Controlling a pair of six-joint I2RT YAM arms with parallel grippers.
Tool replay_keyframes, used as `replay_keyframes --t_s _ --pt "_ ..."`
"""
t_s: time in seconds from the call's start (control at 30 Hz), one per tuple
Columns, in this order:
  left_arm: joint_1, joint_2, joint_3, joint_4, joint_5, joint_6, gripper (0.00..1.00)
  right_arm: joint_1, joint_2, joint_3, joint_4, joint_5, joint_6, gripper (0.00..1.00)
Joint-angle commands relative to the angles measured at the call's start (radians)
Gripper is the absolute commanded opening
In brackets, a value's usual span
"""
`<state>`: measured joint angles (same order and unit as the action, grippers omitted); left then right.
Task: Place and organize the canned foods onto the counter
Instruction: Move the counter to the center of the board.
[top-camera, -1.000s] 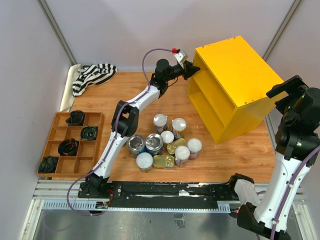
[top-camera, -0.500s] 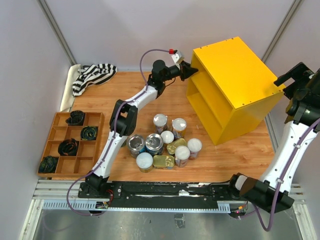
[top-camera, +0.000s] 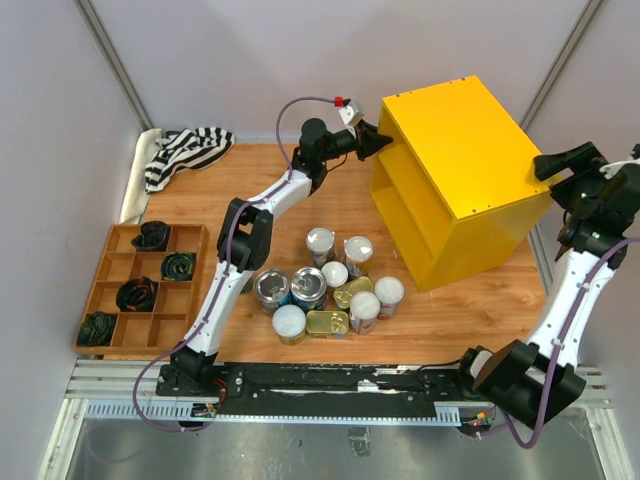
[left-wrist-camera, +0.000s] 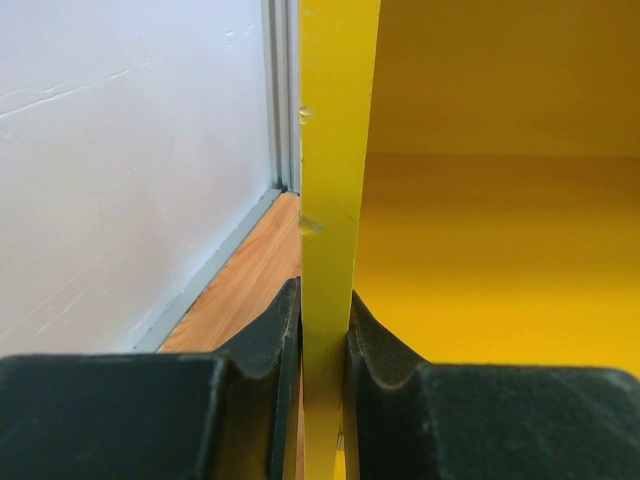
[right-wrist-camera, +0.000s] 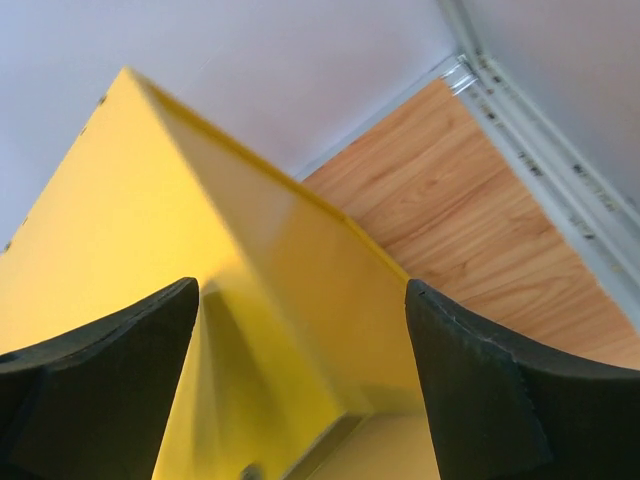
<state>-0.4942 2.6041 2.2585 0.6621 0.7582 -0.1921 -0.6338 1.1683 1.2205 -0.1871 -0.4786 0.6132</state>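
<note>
1. Top external: the counter (top-camera: 470, 150) stands on the far-right part of the table (top-camera: 480, 300), turned at an angle. Its open shelf side faces left, towards the near edge.
2. The left gripper (top-camera: 378, 143) is at the counter's far-left top corner, with the left arm stretched out to reach it.
3. Left wrist: the fingers (left-wrist-camera: 270, 340) are clamped on the counter's thin yellow side panel, one pad on each face. The inside of a shelf shows to the right of the panel, wall and table to its left.
4. The right gripper (top-camera: 562, 160) is up at the counter's right side, near its top right corner.
5. Right wrist: the jaws are spread wide, straddling a top corner of the counter from the side. I can't tell whether either finger touches it; nothing is gripped.
6. The canned foods (top-camera: 330, 285) sit in one tight cluster on the table, just off the counter's open side, towards the near-left. There are white-lidded tubes, silver-topped cans and flat gold tins, all upright.
7. The wooden tray (top-camera: 110, 290) is well to the counter's left, past the cans. The striped cloth (top-camera: 190, 150) lies in the far-left corner.
</note>
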Motion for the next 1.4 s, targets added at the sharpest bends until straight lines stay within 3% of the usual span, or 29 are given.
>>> replay_keyframes --t_s 0.0,0.17,0.33,1.07,1.13,1.23,1.27,1.37 --pt "-0.01 -0.034 -0.066 -0.076 0.051 -0.027 0.01 0.101 -0.109 -0.079 0.065 -0.032 0.0 0.85" --pt "-0.065 -0.057 -0.125 -0.116 -0.077 0.079 0.01 0.141 -0.159 -0.121 0.015 -0.045 -0.001 0.82" --pt "-0.096 -0.018 -0.091 -0.078 -0.134 0.021 0.01 0.141 -0.186 -0.097 -0.1 -0.024 -0.057 0.81" --pt "-0.164 0.065 -0.026 -0.056 -0.166 -0.009 0.03 0.152 -0.291 -0.058 -0.285 0.067 -0.049 0.82" --pt "-0.163 0.05 -0.046 -0.057 -0.158 0.001 0.14 0.153 -0.292 -0.049 -0.289 0.083 -0.054 0.85" --pt "-0.153 0.013 -0.092 -0.039 -0.148 -0.005 0.61 0.154 -0.28 0.0 -0.31 0.092 -0.069 0.93" --pt "-0.147 -0.006 -0.125 -0.009 -0.148 -0.015 0.73 0.154 -0.276 0.014 -0.311 0.096 -0.074 0.95" --pt "-0.119 -0.06 -0.223 0.086 -0.129 -0.072 0.96 0.157 -0.268 0.058 -0.317 0.124 -0.082 0.99"
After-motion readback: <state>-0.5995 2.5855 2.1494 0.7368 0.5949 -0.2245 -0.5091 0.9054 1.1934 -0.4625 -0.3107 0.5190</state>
